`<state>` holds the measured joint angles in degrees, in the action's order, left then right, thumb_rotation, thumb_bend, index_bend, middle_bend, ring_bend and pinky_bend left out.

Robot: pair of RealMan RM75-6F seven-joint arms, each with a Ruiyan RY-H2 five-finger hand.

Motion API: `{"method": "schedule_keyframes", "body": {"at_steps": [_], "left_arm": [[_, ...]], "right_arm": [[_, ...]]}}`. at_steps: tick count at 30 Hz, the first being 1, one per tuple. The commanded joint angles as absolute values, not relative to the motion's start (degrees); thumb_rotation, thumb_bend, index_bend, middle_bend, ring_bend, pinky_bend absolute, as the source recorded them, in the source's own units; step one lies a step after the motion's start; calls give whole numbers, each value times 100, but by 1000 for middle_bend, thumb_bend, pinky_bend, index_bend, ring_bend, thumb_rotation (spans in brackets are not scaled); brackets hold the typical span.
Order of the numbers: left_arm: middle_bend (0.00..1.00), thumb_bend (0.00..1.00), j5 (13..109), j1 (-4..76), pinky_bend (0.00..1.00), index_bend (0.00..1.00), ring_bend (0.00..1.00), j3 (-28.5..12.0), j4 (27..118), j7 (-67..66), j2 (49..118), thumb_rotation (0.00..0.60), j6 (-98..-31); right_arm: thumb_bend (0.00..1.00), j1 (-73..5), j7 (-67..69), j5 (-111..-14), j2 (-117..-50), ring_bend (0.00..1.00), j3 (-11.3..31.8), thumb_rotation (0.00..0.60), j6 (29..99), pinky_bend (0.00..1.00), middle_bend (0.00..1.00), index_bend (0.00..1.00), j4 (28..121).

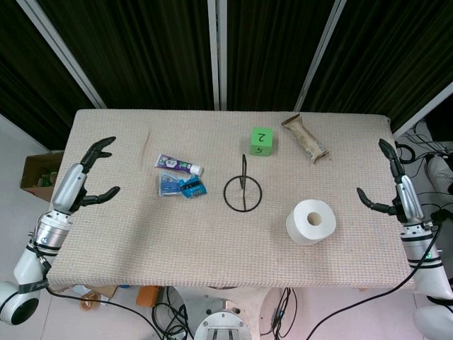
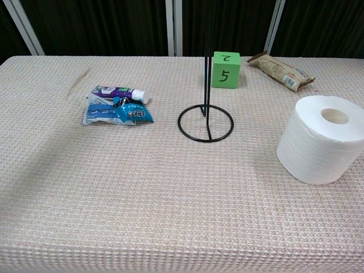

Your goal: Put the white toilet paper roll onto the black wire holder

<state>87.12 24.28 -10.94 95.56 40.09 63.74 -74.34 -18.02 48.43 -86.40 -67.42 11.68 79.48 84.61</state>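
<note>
Near the right hand (image 1: 391,185) — fingers spread, empty — stands the toilet paper roll (image 1: 311,222).

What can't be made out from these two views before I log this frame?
- Black wire holder: chest view's top edge cuts off the upright's tip.
- White toilet paper roll: chest view's right edge crops its side.
- Left hand and right hand: outside the chest view entirely.
- Snack wrapper and toothpaste tube: print too small to read in the head view.
- Green cube: far faces hidden by itself.
</note>
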Motion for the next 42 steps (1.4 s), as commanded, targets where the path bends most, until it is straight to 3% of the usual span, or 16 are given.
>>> {"method": "schedule_keyframes", "body": {"at_steps": [1, 8, 13, 20, 30, 42], "left_arm": [[61, 157, 8725, 2411, 211, 72, 42, -1079, 9564, 4035, 6321, 245, -7473], [61, 154, 8860, 2346, 210, 72, 42, -937, 9651, 3727, 6203, 242, -7542], [61, 118, 8945, 2271, 211, 84, 42, -766, 9661, 2494, 6196, 243, -7574], [61, 119, 8964, 1987, 211, 78, 42, -533, 9809, 734, 6168, 246, -7816], [60, 118, 8761, 1456, 211, 66, 42, -108, 10002, -386, 6218, 241, -8008], [56, 117, 8531, 1375, 211, 66, 42, -145, 9527, -381, 6534, 241, -7927]], "right_arm": [[261, -1794, 4850, -8668, -6751, 0, 1126, 600, 7955, 0, 0, 0, 8420], [220, -1716, 4892, -8789, -6660, 0, 969, 600, 8004, 0, 0, 0, 8423], [183, -1647, 4856, -9000, -6544, 0, 705, 600, 7947, 0, 0, 0, 8426], [2, -1479, 3721, -9200, -6274, 0, 22, 600, 7396, 0, 0, 0, 8139], [0, -1255, 4114, -9287, -7178, 0, -256, 600, 7501, 0, 0, 0, 7295], [0, -1645, 5495, -9254, -7881, 0, -138, 600, 7159, 0, 0, 0, 7112]]}}
